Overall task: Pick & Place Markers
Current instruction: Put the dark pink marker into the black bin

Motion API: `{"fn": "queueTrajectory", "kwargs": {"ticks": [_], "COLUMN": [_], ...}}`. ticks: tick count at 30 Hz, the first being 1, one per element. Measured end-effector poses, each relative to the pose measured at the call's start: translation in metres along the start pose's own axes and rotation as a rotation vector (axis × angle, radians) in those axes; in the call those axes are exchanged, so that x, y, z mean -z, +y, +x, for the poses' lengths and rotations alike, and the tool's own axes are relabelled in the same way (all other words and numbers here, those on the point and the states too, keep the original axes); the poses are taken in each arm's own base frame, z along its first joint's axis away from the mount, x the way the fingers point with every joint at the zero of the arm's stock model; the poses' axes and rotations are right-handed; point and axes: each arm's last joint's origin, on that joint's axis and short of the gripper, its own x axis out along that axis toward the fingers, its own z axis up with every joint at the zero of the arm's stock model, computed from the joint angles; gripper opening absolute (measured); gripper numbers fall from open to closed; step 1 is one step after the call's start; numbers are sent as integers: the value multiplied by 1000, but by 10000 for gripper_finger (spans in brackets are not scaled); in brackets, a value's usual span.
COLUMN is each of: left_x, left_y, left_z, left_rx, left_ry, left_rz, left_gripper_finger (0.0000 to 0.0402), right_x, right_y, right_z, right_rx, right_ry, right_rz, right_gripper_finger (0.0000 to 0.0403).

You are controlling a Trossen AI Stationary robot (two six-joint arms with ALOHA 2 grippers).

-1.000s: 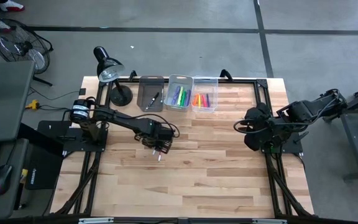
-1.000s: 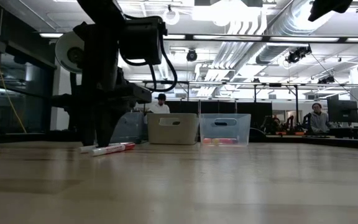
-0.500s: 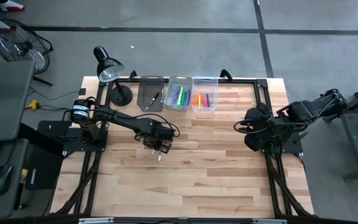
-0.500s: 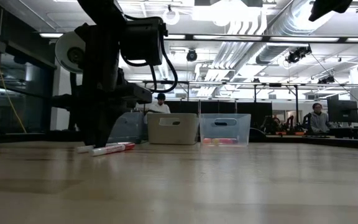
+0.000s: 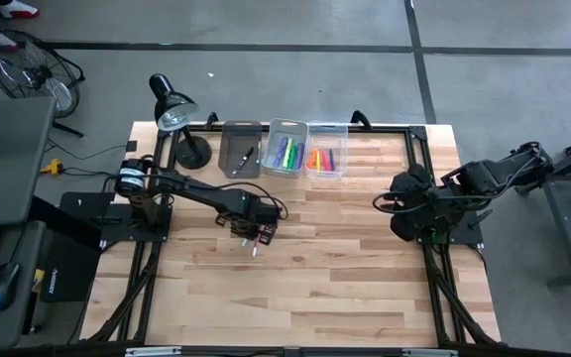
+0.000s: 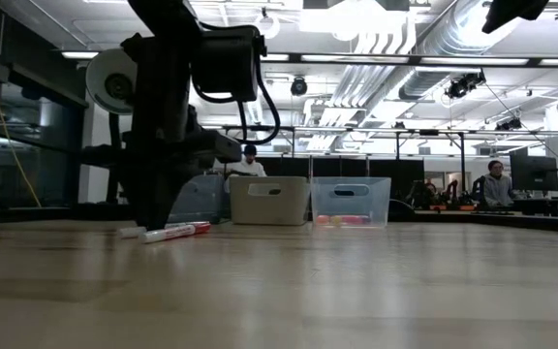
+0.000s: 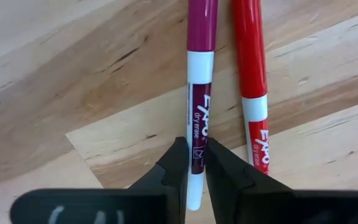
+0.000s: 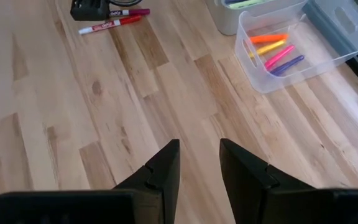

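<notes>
From above I have a pale plank table (image 5: 345, 258) on a grey concrete floor, with a black desk lamp (image 5: 171, 114) at its far left corner and three small bins along the far edge: a dark bin (image 5: 240, 149), a middle bin (image 5: 285, 147) of green and lime markers, and a clear bin (image 5: 325, 151) holding orange, yellow and pink ones. My left gripper (image 5: 255, 236) is down at the boards left of centre. My right gripper (image 5: 404, 210) waits at the right edge.

At table height, an open workshop with bright ceiling lights and seated people lies behind. Two markers lie flat at the foot of my left arm, the red marker (image 6: 168, 233) nearer the camera.

Through the left wrist camera, the purple marker (image 7: 199, 93) lies just beside the red one, long axes nearly parallel, coloured caps pointing away from the fingers (image 7: 173, 171). The fingers are pinched on the purple marker's white barrel near its tail end. I judge it light, rigid and smooth, liable to pivot when held so far from its middle; mid-barrel would be steadier.

The right wrist camera shows that pincer's fingers (image 8: 163, 165) apart with nothing between them, both loose markers and the clear bin far off.
</notes>
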Motion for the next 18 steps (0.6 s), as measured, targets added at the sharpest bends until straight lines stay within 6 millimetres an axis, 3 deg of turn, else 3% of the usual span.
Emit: {"fn": "queueTrajectory", "kwargs": {"ticks": [12, 18], "left_x": [-1, -1], "left_y": [-6, -6], "left_z": [-16, -18], "left_rx": [-42, -29], "left_ry": [-17, -7], "left_rz": [36, 33], "left_gripper_finger": [38, 38], "right_x": [7, 13], "right_y": [-5, -6], "right_z": [-1, -11], "right_rx": [33, 27], "right_ry": [75, 6], "right_rz": [-14, -38], "right_gripper_finger": [103, 103]}}
